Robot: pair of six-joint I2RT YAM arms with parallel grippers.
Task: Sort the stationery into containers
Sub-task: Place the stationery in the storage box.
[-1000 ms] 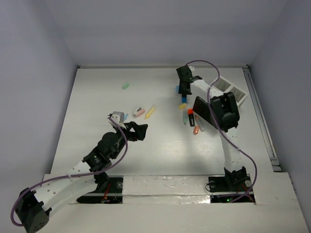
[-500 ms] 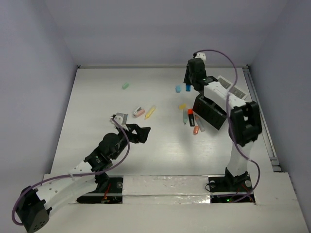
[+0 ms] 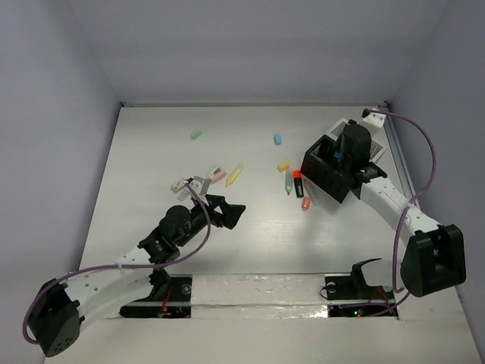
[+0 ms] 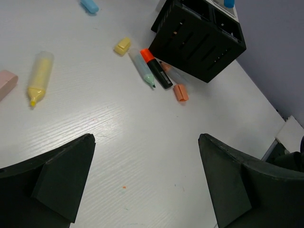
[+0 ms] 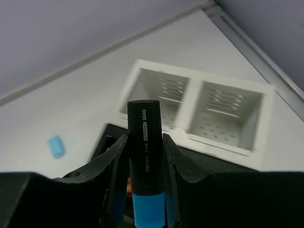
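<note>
My right gripper (image 5: 144,140) is shut on a blue marker (image 5: 144,156) with a black cap and holds it upright above the black box (image 3: 324,180). The white tray (image 5: 194,110) with two square cells sits just behind the box. On the table lie a yellow marker (image 4: 39,76), a pink eraser (image 3: 217,174), a mint marker (image 4: 143,69), an orange-and-black marker (image 4: 156,74), an orange piece (image 4: 180,92), and yellow (image 4: 122,45), blue (image 3: 277,139) and mint green (image 3: 195,134) blocks. My left gripper (image 4: 146,140) hangs open over bare table, nothing between its fingers.
The grey enclosure walls close in the table on the left, back and right. A metal rail (image 3: 405,182) runs along the right edge beyond the containers.
My right gripper has swung right, from beside the blue block to over the black box, carrying the blue marker. My left gripper has opened wider and crept to the right.
</note>
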